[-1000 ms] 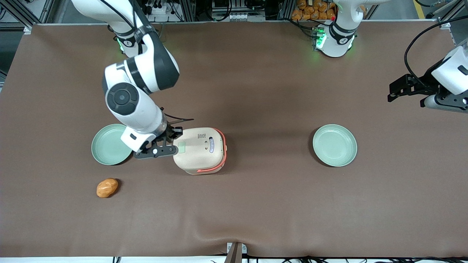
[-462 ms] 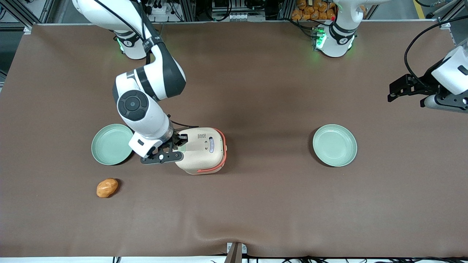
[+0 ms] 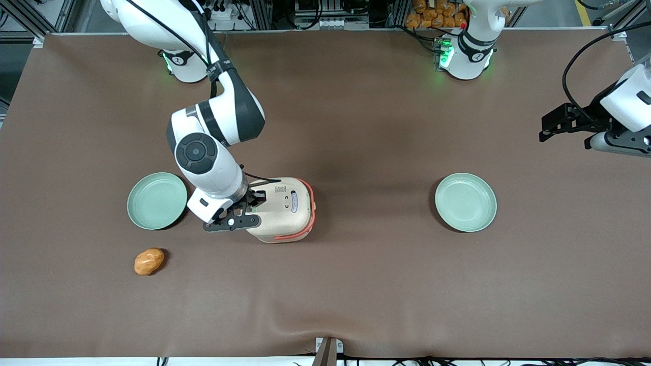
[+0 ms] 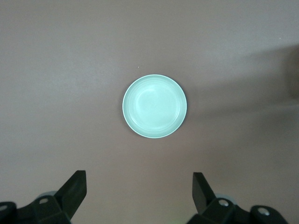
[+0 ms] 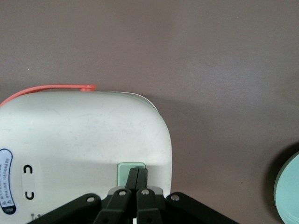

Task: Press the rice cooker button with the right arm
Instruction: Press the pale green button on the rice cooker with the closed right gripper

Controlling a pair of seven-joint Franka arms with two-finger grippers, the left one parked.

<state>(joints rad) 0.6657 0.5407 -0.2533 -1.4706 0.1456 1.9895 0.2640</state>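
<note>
On the brown table, roughly at centre and toward my working arm's end, sits the rice cooker, lid down. Its long axis runs from 9 o'clock to 3 o'clock in the front view. The coral-orange handle band wraps the 3 o'clock end; the pale green button sits at the 9 o'clock end of the lid, the end that faces my gripper.

My right arm reaches down from 11 o'clock of the cooker. My gripper is directly above the cooker's 9 o'clock edge. In the right wrist view my fingers are pressed together with no gap between them, holding nothing, and their tips overlap the green button. Whether the tips bear on the button or stand just above it, I cannot tell.

One pale green plate lies just beside my wrist, at 9 o'clock of the cooker. A second green plate lies well apart at 3 o'clock, toward the parked arm's end. An orange-brown lump lies at 8 o'clock of the cooker, nearer to the front camera than the first plate.
</note>
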